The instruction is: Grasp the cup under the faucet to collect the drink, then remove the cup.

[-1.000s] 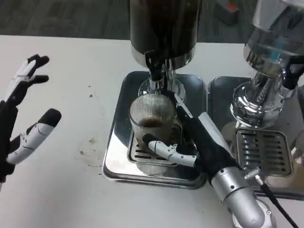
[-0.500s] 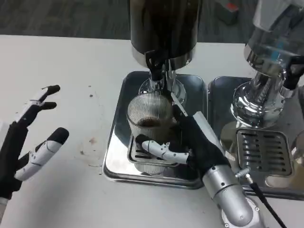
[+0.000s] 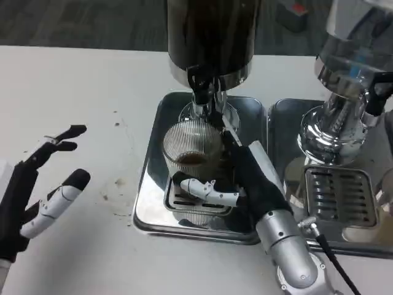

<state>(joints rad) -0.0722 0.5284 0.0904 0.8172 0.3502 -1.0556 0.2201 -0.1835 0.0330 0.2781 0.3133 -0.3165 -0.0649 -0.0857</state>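
Observation:
A ribbed clear cup with a little brown drink at its bottom stands on the drip grate of a steel tray, right under the black faucet of the dark drink dispenser. My right hand wraps around the cup from the right, thumb across its front near the base. My left hand hovers over the white table at the left, holding nothing, with its fingers spread.
A second, clear dispenser stands at the right on its own steel tray with a grate. Small brown stains mark the table left of the tray. A black cable trails from my right forearm.
My right hand and the cup have shifted slightly left on the grate. My left hand has come down closer to the table.

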